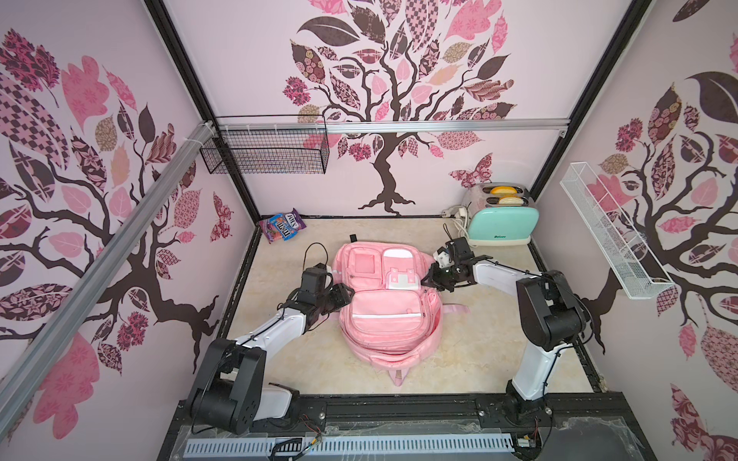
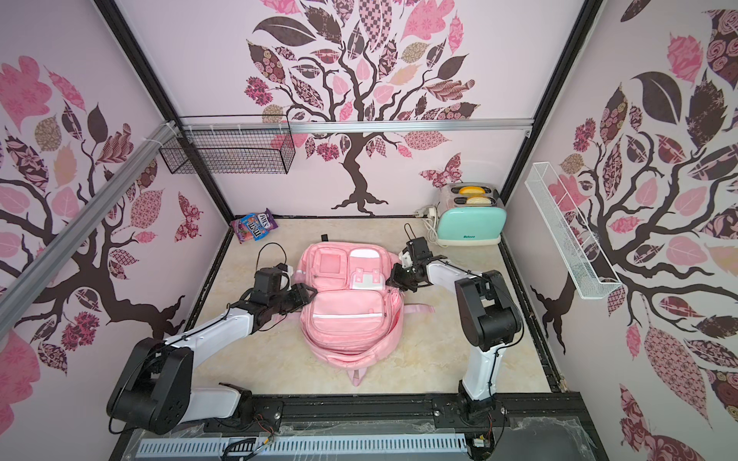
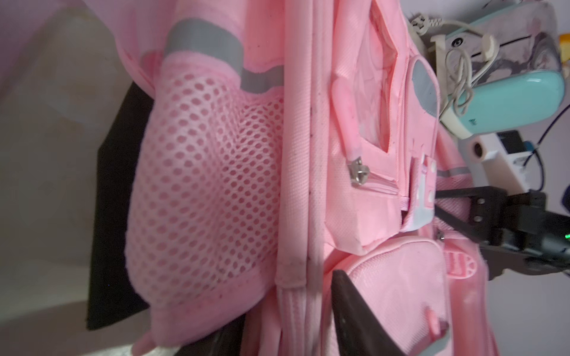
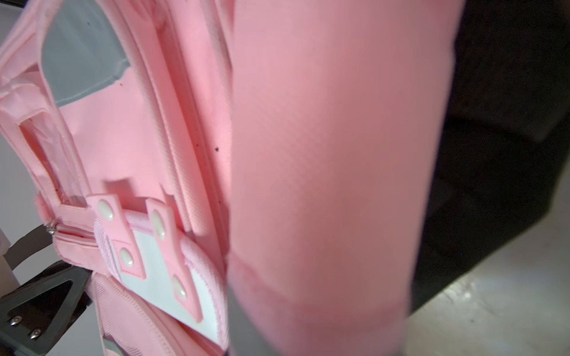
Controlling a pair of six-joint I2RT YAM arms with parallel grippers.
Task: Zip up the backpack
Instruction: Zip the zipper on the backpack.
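Note:
The light-pink backpack lies face up in the middle of the table, and the seam down its right side gapes. My left gripper is at its left edge. In the left wrist view the fingers stand on either side of the ridge of side seams beside the mesh pocket, and fabric fills the gap. A metal zip slider sits on a front pocket. My right gripper is shut at the right edge. Its fingers are hidden behind pink fabric.
A mint toaster with a white cable stands at the back right. Candy bags lie at the back left. A black wire basket hangs on the back rail and a white wire shelf on the right wall.

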